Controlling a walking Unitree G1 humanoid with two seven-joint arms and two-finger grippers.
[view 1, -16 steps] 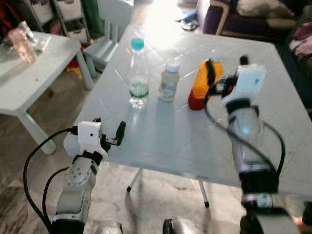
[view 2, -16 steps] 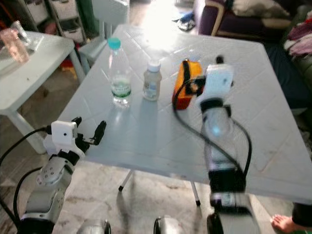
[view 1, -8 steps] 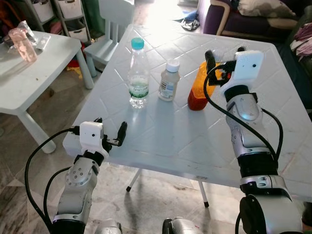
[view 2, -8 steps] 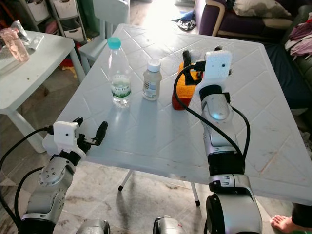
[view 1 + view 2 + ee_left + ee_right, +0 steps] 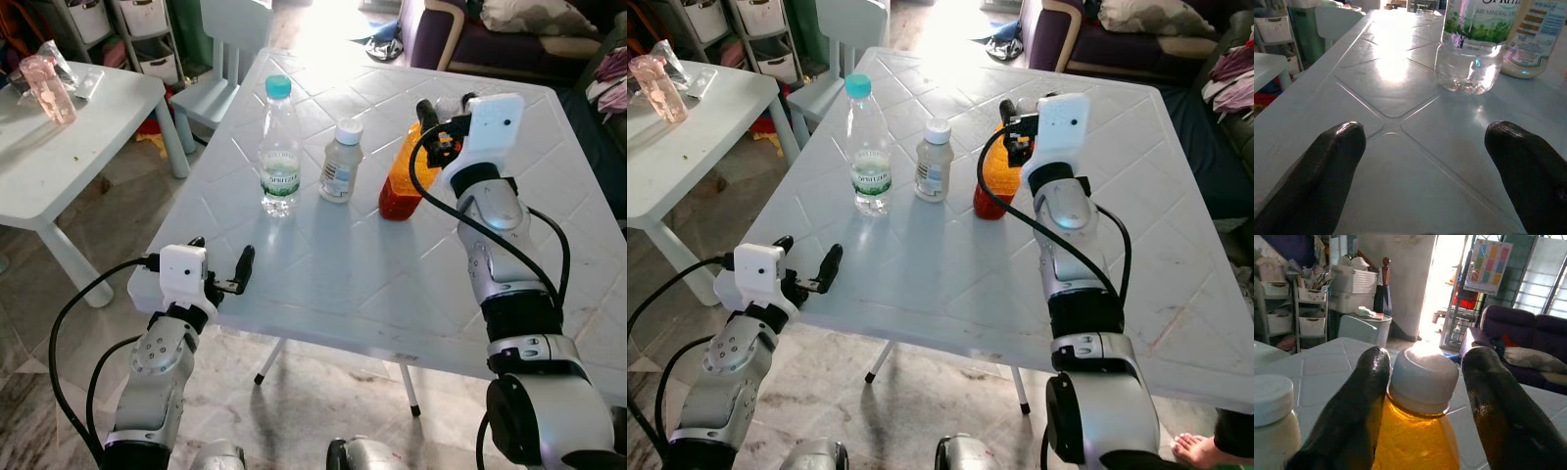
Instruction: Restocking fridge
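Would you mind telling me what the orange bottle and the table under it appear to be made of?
The orange bottle looks like translucent plastic: light glows through its amber contents, under a matte white cap. The table looks like moulded white plastic, going by its pressed-in diamond grooves and soft sheen, though painted metal cannot be excluded.

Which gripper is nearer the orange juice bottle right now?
Right. The right gripper has its fingers on either side of the orange juice bottle at the cap; the left gripper hovers at the table's near edge, far from it.

The orange bottle [image 5: 401,176] is partly hidden behind the right end effector [image 5: 438,116].
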